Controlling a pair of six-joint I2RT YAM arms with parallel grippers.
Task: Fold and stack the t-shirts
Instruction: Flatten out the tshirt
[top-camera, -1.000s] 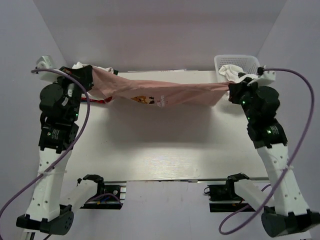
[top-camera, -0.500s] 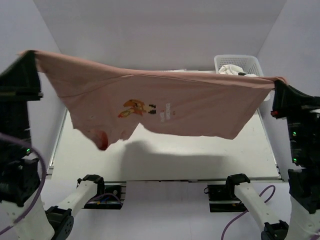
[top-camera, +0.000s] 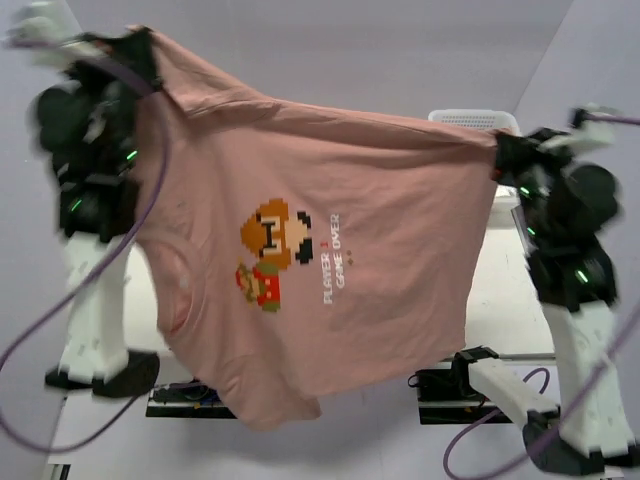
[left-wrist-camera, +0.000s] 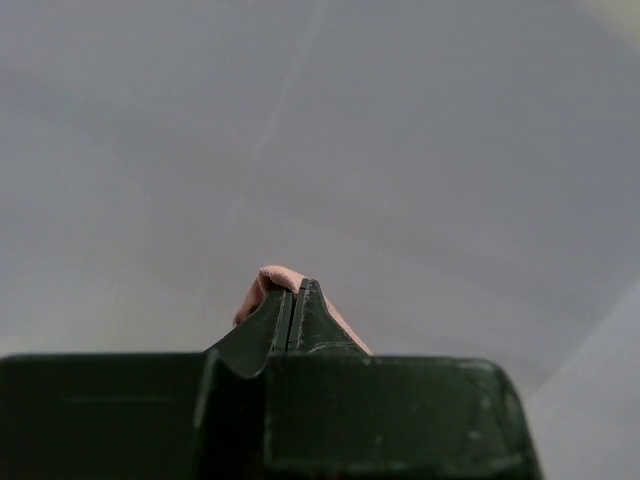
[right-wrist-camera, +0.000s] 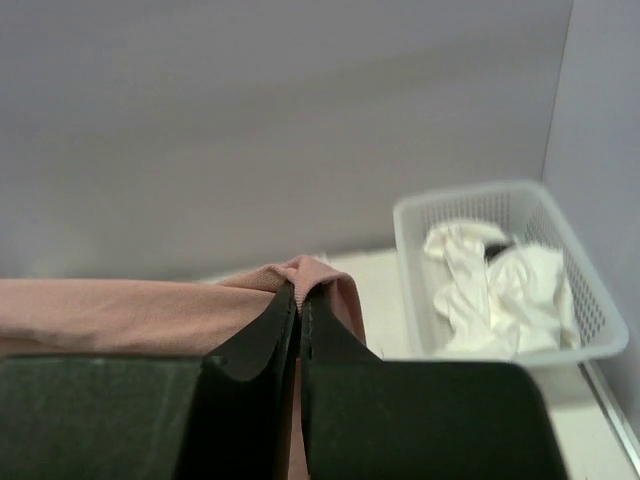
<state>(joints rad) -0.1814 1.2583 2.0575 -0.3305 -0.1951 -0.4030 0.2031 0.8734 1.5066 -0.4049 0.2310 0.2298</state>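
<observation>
The dusty pink t-shirt (top-camera: 330, 280) hangs spread in the air above the table (top-camera: 497, 300), print facing the top camera, strung by its upper edge between both arms. The left gripper (left-wrist-camera: 294, 292) pinches one corner of the cloth and the right gripper (right-wrist-camera: 299, 292) the other, jaws pressed together on fabric. This looks like the spreading step before folding. Next the shirt probably needs lowering flat onto the table while kept taut, clear of the white basket (right-wrist-camera: 470, 193) at the far right

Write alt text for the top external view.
A dusty pink t-shirt with a pixel-art print hangs spread between the left gripper and right gripper, both shut on its upper edge. A white basket shows behind it.
</observation>
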